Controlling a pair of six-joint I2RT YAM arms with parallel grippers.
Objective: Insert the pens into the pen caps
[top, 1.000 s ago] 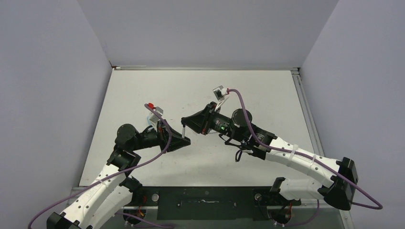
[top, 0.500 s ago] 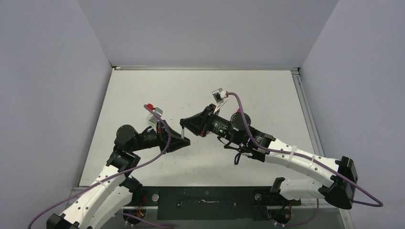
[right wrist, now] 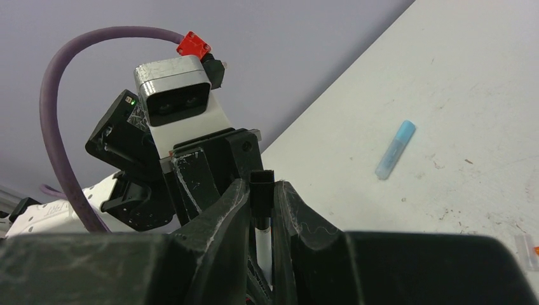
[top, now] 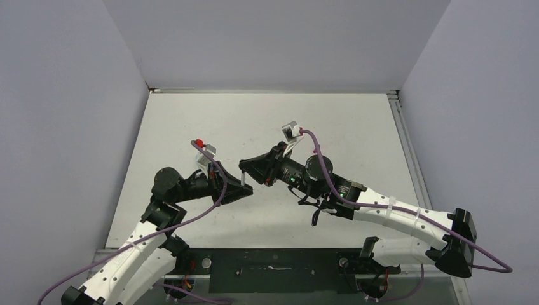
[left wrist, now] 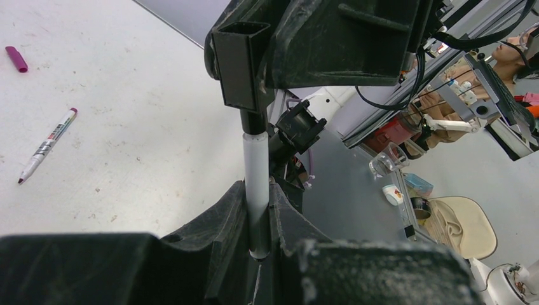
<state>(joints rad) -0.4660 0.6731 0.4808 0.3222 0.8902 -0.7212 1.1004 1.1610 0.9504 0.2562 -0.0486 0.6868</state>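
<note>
My left gripper (left wrist: 257, 190) is shut on a pale grey-white pen (left wrist: 256, 165), which sticks up from between its fingers. My right gripper (right wrist: 262, 187) is shut on a black square-ended cap (right wrist: 261, 189). In the left wrist view the pen's dark tip end goes into that cap (left wrist: 245, 63). In the top view the left gripper (top: 244, 188) and the right gripper (top: 244, 165) meet tip to tip above the table's middle, with the pen (top: 243, 177) between them. A light-blue cap (right wrist: 395, 149) lies on the table. Another white pen with a magenta end (left wrist: 47, 145) lies on the table.
A loose magenta cap (left wrist: 16, 58) lies on the white table (top: 356, 127) beyond the lying pen. A small clear piece (right wrist: 525, 244) lies near the right edge of the right wrist view. Grey walls close in the table on three sides.
My right arm has moved only very slightly. The left arm has hardly moved. Both grippers keep their hold.
</note>
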